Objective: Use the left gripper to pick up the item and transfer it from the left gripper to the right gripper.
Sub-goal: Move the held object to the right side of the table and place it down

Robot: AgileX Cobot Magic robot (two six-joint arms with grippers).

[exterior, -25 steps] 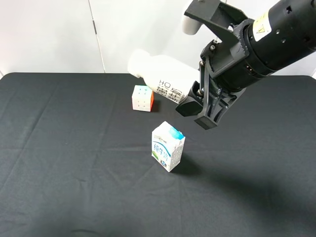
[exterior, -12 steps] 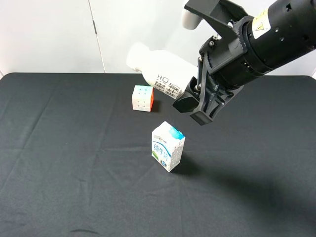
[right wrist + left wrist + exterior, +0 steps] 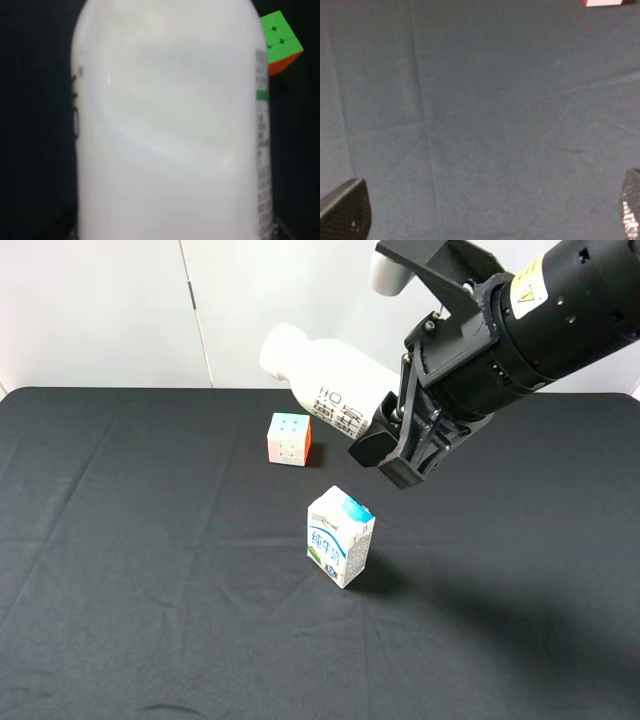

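**Q:** Where are the edges, and what room lies around the carton (image 3: pixel 341 537)?

**A:** The carton stands upright near the middle of the counter (image 3: pixel 120 570). The black cloth's far edge meets a white wall (image 3: pixel 100 310) well beyond the carton. Broad cloth stretches to the left of the carton and on its near side.

**Q:** And the bottle (image 3: pixel 325 390)?

**A:** It is in the air, above and beyond the carton, touching nothing on the counter. It is white with a rounded white cap and dark lettering. It lies tilted, with the cap end higher and pointing to the carton's left. Its body fills the right wrist view, where a small green mark shows in the print along one side.

**Q:** State of each tool?

**A:** The right tool (image 3: pixel 385 462) pinches the bottle at its base end, its fingertips hanging above the carton and apart from it. The left tool (image 3: pixel 487 215) is spread, its two tips at opposite corners of the left wrist view with only cloth between them. Its place relative to the carton cannot be told.

**Q:** What stands near?

**A:** A pastel cube (image 3: pixel 289 437) rests beyond the carton, slightly left and apart from it, below the bottle's cap end.
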